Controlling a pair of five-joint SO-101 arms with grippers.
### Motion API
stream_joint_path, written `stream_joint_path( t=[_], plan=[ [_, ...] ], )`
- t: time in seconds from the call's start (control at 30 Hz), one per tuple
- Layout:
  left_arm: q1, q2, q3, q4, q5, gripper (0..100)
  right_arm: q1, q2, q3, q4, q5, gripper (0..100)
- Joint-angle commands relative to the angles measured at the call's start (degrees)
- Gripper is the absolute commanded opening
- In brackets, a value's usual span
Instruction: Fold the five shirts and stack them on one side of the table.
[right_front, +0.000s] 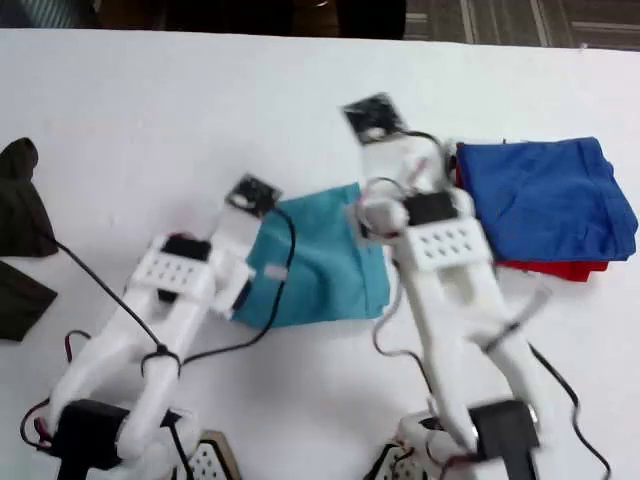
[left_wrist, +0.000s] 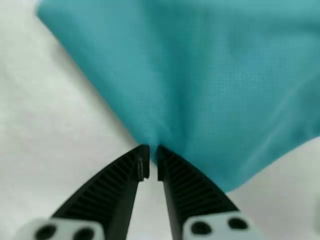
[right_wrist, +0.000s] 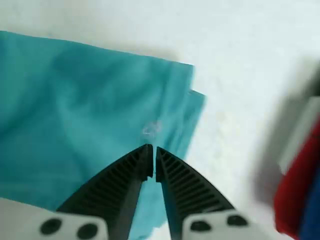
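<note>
A teal shirt (right_front: 320, 265) lies partly folded in the middle of the white table (right_front: 150, 110). My left gripper (right_front: 245, 285) is at its left edge, shut on the teal shirt (left_wrist: 215, 75), whose cloth gathers into creases at the fingertips (left_wrist: 150, 155). At the shirt's upper right edge my right gripper (right_front: 365, 215) is shut, and the teal shirt (right_wrist: 75, 115) puckers slightly just ahead of the tips (right_wrist: 149, 155). A folded blue shirt (right_front: 545, 195) rests on a red shirt (right_front: 555, 268) at the right.
Two dark shirts (right_front: 20, 205) (right_front: 18, 298) lie bunched at the table's left edge. The red shirt (right_wrist: 297, 195) is close beside my right gripper. Black cables (right_front: 100, 285) trail from the arms over the near table. The far edge of the table is bare.
</note>
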Motion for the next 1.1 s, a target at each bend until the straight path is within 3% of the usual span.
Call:
stream_joint_path(
  t=[0.0,0.37,0.5,0.7,0.77,0.97,1.07],
  plan=[
    [0.8,-2.4,4.3,-4.5,-0.6,6,-1.9,9.5,-7.9,-0.1,-1.8,2.0],
    [-7.4,-2.9,6.4,-6.0,-0.8,6,0.7,33.7,-26.8,0.8,-1.9,2.0],
    [-7.6,-2.9,5.1,-5.1,-0.7,6,1.6,31.4,-32.9,7.7,-1.9,2.0],
    [-8.2,-2.9,-3.0,3.6,-0.4,6,1.3,21.4,-34.0,14.6,-2.0,2.5],
    [-10.3,-2.9,-4.9,5.1,-0.5,6,1.1,19.4,-30.8,15.5,-2.3,7.2],
    [-20.6,-2.9,-6.3,3.4,-0.8,6,1.0,18.4,-21.8,14.7,-5.8,37.2],
    [-23.2,-2.8,-6.2,2.6,-0.9,6,-1.1,18.4,-18.9,12.3,-6.0,38.9]
  ],
)
